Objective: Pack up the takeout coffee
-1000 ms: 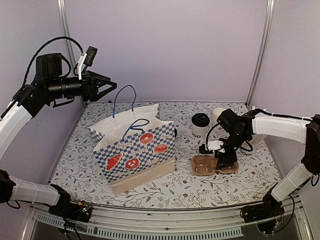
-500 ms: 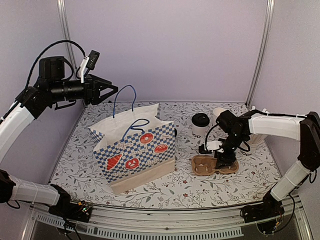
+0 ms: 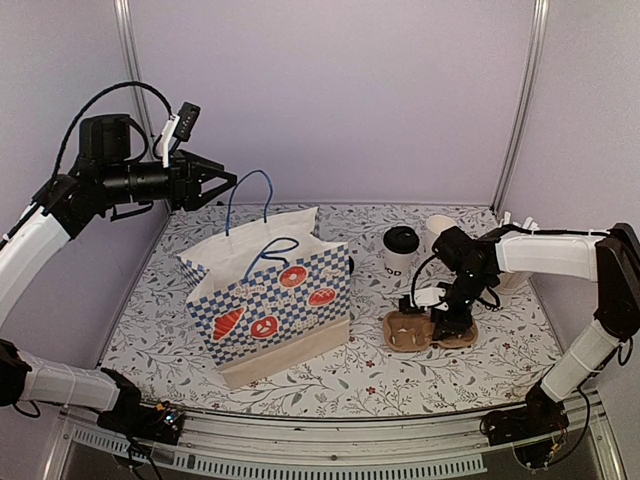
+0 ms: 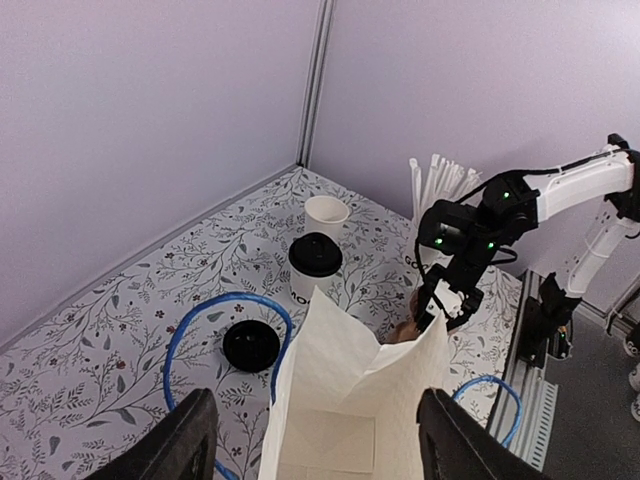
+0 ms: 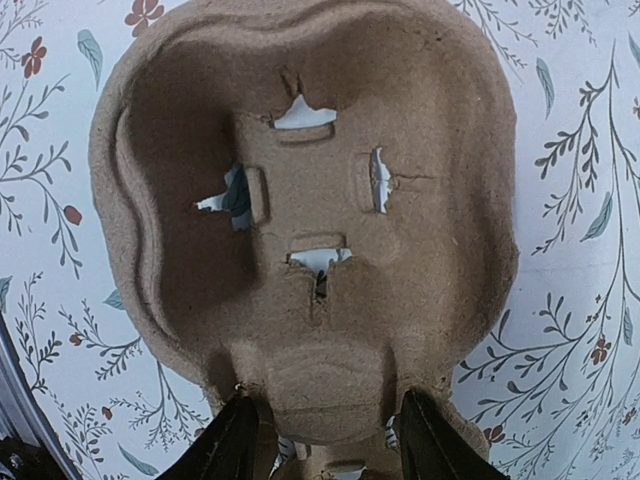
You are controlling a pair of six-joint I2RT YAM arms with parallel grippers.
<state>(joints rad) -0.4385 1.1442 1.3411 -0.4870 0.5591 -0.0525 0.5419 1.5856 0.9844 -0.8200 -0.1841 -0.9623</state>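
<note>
On the right half of the table (image 3: 330, 385), the takeout coffee (image 3: 401, 252) stands upright, just beyond the brown cup carrier (image 3: 408, 332) and right of the checkered paper bag (image 3: 270, 290). We see the right gripper (image 5: 328, 400) down at the carrier, fingers astride its narrow waist; whether they pinch it we cannot tell. The left gripper (image 3: 222, 185) hangs high at far left, jaws spread.
</note>
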